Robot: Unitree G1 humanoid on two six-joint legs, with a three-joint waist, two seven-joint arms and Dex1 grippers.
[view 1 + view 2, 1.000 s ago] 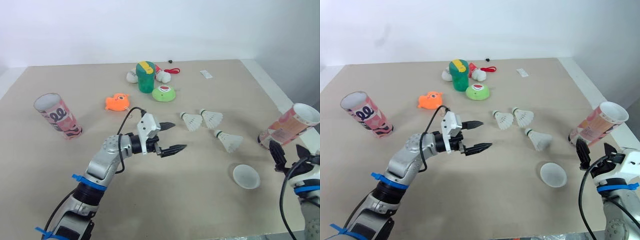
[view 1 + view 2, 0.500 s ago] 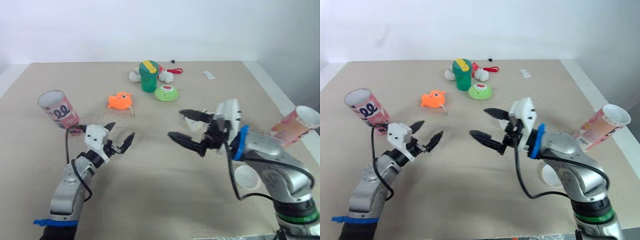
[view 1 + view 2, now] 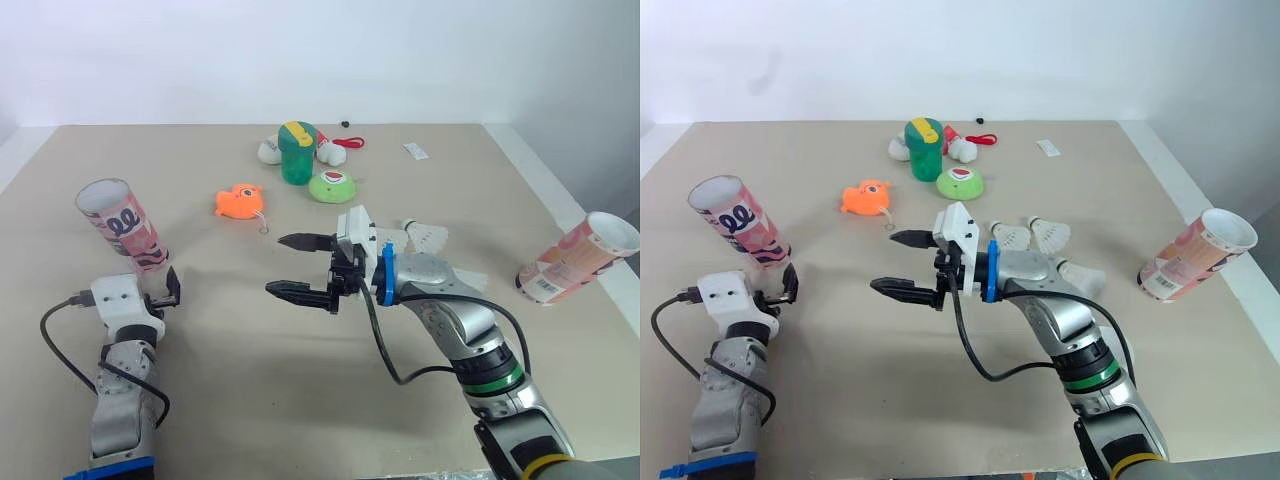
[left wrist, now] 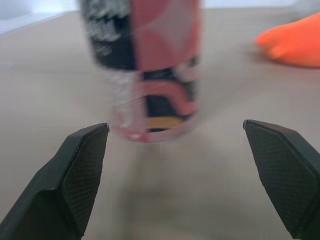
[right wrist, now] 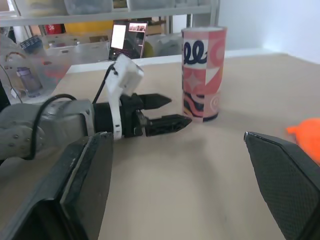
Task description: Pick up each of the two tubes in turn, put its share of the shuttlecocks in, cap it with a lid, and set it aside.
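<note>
- The left tool point(image 3: 165, 290) is low over the near-left part of the worktop point(image 3: 300, 400). Its two black fingers are spread wide and there's nothing between them.
- The left wrist view looks straight at a pink tube point(image 3: 122, 222). It stands on its base just ahead of that tool, lined up with the gap between the fingers but not touching them.
- The tube's open end is up, and no cap is on it.
- The right tool point(image 3: 290, 265) reaches across the middle of the worktop and points toward the robot's left. Its fingers are wide apart too and it's not gripping anything.
- The right wrist view catches the left tool and the pink tube just behind it.
- A second pink tube point(image 3: 578, 257) sits way over at the right edge of the worktop. It's open at the top and well apart from both tools.
- The shuttlecocks point(image 3: 1052, 233) lie loose on the worktop behind the right forearm. Two are side by side and a third is a bit nearer the robot, partly hidden by the arm.
- Further back there's an orange fish toy point(image 3: 237, 202), a green cup point(image 3: 296, 153) with a yellow top and a green round toy point(image 3: 331, 186), all clear of the tools.
</note>
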